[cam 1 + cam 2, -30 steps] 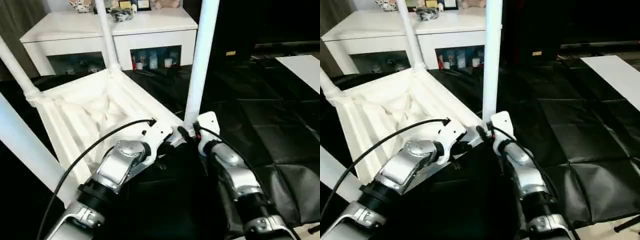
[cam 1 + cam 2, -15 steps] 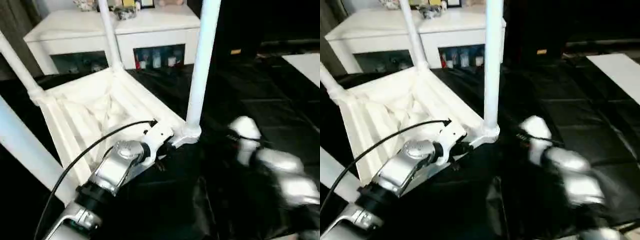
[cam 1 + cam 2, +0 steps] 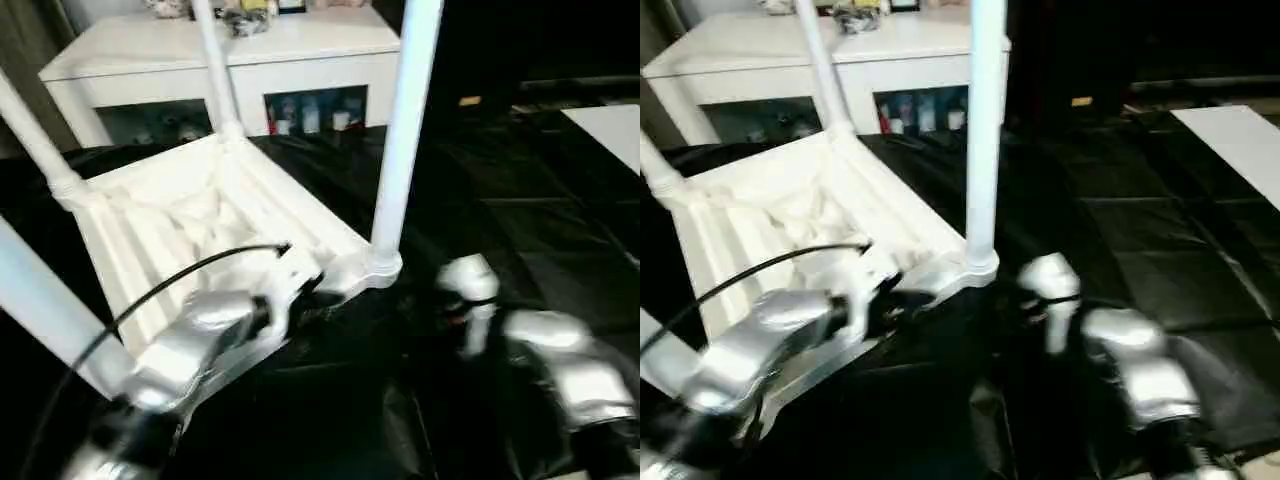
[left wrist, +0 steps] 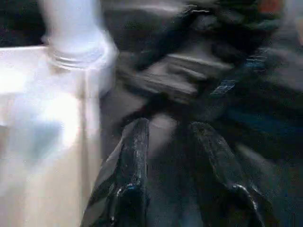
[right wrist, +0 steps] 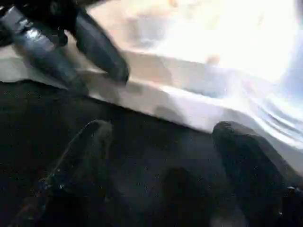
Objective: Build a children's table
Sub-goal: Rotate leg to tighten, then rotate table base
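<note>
The small all-white plastic children's table (image 3: 190, 215) lies upside down on a floor covered with wrinkled black sheeting (image 3: 540, 220), its ribbed underside facing up and its long tapered round legs rising from the corners. The leg at the near right corner (image 3: 400, 130) stands upright in its socket, and another leg (image 3: 215, 70) rises at the far corner. Behind the table, at the far left of the room, stands a low white cabinet with glass doors (image 3: 240, 70) with small objects on top and bottles visible behind the glass. A flat white panel (image 3: 610, 125) lies on the sheeting at the far right.

The left gripper (image 4: 165, 142) sits at the table's near edge, just beside the near right corner; its jaws are slightly parted with nothing between them. The right gripper (image 5: 165, 142) hovers over the black sheeting near that same corner, apart from the table, its jaws spread wide and released.
</note>
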Available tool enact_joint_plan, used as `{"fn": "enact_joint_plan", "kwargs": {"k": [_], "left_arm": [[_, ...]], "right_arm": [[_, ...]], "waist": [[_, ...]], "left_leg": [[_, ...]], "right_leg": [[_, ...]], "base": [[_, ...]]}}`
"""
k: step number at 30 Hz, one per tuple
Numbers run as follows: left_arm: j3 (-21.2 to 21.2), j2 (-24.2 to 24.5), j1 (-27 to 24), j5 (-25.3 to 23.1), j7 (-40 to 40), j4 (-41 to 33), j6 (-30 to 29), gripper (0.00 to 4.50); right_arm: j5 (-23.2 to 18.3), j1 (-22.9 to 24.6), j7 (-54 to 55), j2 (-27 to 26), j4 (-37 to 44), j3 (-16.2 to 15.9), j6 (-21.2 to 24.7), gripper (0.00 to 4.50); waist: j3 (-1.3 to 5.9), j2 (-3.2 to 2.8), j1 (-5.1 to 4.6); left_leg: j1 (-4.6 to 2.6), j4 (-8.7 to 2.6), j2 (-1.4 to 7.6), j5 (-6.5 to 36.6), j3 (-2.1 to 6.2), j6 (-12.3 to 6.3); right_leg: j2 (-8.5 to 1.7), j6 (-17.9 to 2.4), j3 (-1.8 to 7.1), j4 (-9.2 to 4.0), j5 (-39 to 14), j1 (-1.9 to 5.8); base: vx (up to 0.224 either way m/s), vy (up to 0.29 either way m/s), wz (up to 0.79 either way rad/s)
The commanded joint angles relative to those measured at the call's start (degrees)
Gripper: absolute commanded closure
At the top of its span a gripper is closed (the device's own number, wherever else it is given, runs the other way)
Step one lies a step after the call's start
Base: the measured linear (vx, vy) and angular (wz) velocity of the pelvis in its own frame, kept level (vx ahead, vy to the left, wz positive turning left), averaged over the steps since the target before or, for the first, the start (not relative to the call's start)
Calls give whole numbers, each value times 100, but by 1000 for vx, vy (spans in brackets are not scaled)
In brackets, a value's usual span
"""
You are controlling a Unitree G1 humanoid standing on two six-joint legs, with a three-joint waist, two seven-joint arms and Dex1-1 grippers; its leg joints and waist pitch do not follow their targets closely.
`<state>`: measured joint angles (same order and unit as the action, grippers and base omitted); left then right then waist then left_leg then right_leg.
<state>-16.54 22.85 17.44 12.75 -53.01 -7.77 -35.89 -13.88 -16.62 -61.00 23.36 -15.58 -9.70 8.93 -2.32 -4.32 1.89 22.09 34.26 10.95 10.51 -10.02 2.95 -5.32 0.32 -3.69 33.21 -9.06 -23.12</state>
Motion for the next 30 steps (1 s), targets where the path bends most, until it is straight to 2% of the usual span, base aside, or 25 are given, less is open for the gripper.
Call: {"fn": "enact_joint_plan", "kwargs": {"k": [1, 2, 3, 7, 10, 11, 13, 16, 18, 19, 20, 21, 22, 23, 24, 25, 26, 27, 28, 29, 30], "left_arm": [[63, 126, -89, 140, -123, -333, -240, 270], [113, 157, -160, 190, -74, -475, -362, 267], [128, 158, -178, 189, -43, -497, -384, 245], [152, 223, -268, 206, 138, -651, -556, 228], [163, 220, -291, 284, 173, -751, -646, 200], [165, 182, -284, 316, 219, -802, -691, 186], [163, 164, -277, 327, 242, -823, -715, 180], [161, 66, -266, 339, 300, -864, -725, 147], [138, -11, -261, 355, 386, -929, -691, 134], [138, -12, -261, 355, 386, -930, -691, 134], [154, -74, -251, 382, 451, -953, -674, 123], [171, -122, -246, 410, 500, -973, -672, 112], [191, -160, -252, 430, 533, -986, -665, 104], [199, -172, -259, 449, 569, -999, -660, 100], [208, -178, -268, 459, 593, -1009, -650, 91], [213, -180, -273, 463, 607, -1016, -642, 91], [239, -171, -294, 457, 645, -1031, -627, 80], [261, -164, -310, 450, 670, -1041, -616, 69], [290, -141, -334, 428, 699, -1056, -585, 61], [353, -117, -373, 412, 753, -1073, -559, 55], [358, -115, -376, 412, 757, -1074, -560, 55]], "right_arm": [[36, -152, -122, -18, 103, -100, 84, 84], [104, -275, -68, -86, -33, -144, 31, 84], [147, -334, -16, -117, -119, -150, 1, 84], [691, -881, 868, -297, -1063, -107, -312, 84], [951, -1189, 1531, -343, -1602, -10, -480, 84], [1011, -1399, 2010, -376, -1943, 135, -500, 84], [1002, -1494, 2206, -390, -2092, 212, -481, 84], [991, -1782, 2839, -437, -2614, 461, -566, 84], [895, -2065, 3332, -530, -3262, 742, -876, 84], [895, -2067, 3334, -531, -3267, 743, -879, 84], [833, -2237, 3607, -570, -3644, 888, -1045, 84], [798, -2369, 3785, -592, -3931, 968, -1156, 84], [809, -2451, 3925, -591, -4104, 985, -1223, 84], [830, -2530, 4058, -585, -4262, 982, -1313, 84], [842, -2590, 4133, -577, -4369, 977, -1360, 84], [849, -2630, 4181, -571, -4437, 973, -1390, 84], [852, -2701, 4282, -555, -4523, 966, -1435, 84], [853, -2745, 4349, -543, -4571, 961, -1460, 84], [818, -2791, 4331, -543, -4572, 976, -1475, 84], [777, -2839, 4250, -559, -4566, 991, -1518, 84], [775, -2843, 4245, -560, -4569, 991, -1525, 84]], "waist": [[326, 111, 20], [319, 130, 14], [304, 126, 2], [305, 153, -8], [316, 161, -3], [287, 169, -19], [276, 178, -34], [230, 186, -57], [193, 189, -85], [178, 183, -92], [149, 183, -103], [113, 182, -132], [85, 157, -145], [-21, -35, -117], [42, -123, 183], [-44, -128, 384], [202, 48, 683], [269, 710, 389], [15, 572, 344], [190, 542, 488], [215, 442, 521]], "left_leg": [[-151, -463, 205, 1694, 38, -308], [-140, -470, 206, 1669, 28, -298], [-93, -484, 198, 1611, 36, -286], [-117, -479, 178, 1658, 35, -107], [-133, -462, 162, 1661, 21, -51], [-106, -478, 160, 1764, 26, -61], [-126, -477, 152, 1920, 30, -16], [-166, -465, 135, 2402, 48, 85], [-237, -433, 121, 2769, 70, 140], [-267, -412, 118, 2905, 76, 157], [-348, -374, 98, 3138, 83, 179], [-489, -295, 73, 3433, 73, 185], [-569, -273, 73, 3643, 75, 189], [-217, -818, 324, 4559, 62, 229], [427, -1200, 490, 5052, -20, 457], [720, -1406, 381, 5510, -393, 725], [573, -1225, 375, 4470, -575, 489], [-510, 574, 301, 1726, -293, 401], [-392, 1124, 104, 562, 46, 107], [464, 540, -165, 204, 438, 34], [288, 235, -26, 375, 380, 75]], "right_leg": [[-215, -1239, 179, -364, -1862, 178], [-208, -1260, 187, -359, -1809, 179], [-211, -1242, 185, -349, -1789, 209], [-224, -1178, 185, -360, -1974, 190], [-224, -1193, 189, -352, -1933, 184], [-235, -1154, 189, -375, -2104, 194], [-227, -1094, 183, -399, -2347, 177], [-240, -849, 152, -499, -3144, 126], [-238, -614, 102, -596, -3754, 39], [-241, -555, 72, -633, -3944, 7], [-206, -380, -9, -721, -4245, -43], [-144, -209, -152, -870, -4420, -144], [-98, -116, -276, -945, -4480, -190], [155, -53, -673, -404, -3573, 287], [54, -345, -449, 940, -2225, 851], [144, -426, -600, 1025, -1839, 863], [121, -227, -69, 1307, -2494, 857], [-741, 356, 489, -366, -6807, -321], [-1006, 181, 659, -843, -7996, -707], [-648, 3, 655, -132, -5291, 466], [-414, -306, 554, 33, -3940, 340]], "base": [[0, 0, 0], [0, 0, 0], [0, 0, 0], [0, 0, 0], [0, 0, 0], [0, 0, 0], [0, 0, 0], [-76, -16, 0], [-81, -17, 2], [-108, -14, 7], [-108, -14, 7], [-155, -19, 13], [-169, -39, 14], [-169, -39, 14], [-219, -10, 6], [-190, -53, 13], [-190, -53, 13], [-46, -181, 12], [56, -120, -26], [56, -120, -26], [0, 0, 0]]}}
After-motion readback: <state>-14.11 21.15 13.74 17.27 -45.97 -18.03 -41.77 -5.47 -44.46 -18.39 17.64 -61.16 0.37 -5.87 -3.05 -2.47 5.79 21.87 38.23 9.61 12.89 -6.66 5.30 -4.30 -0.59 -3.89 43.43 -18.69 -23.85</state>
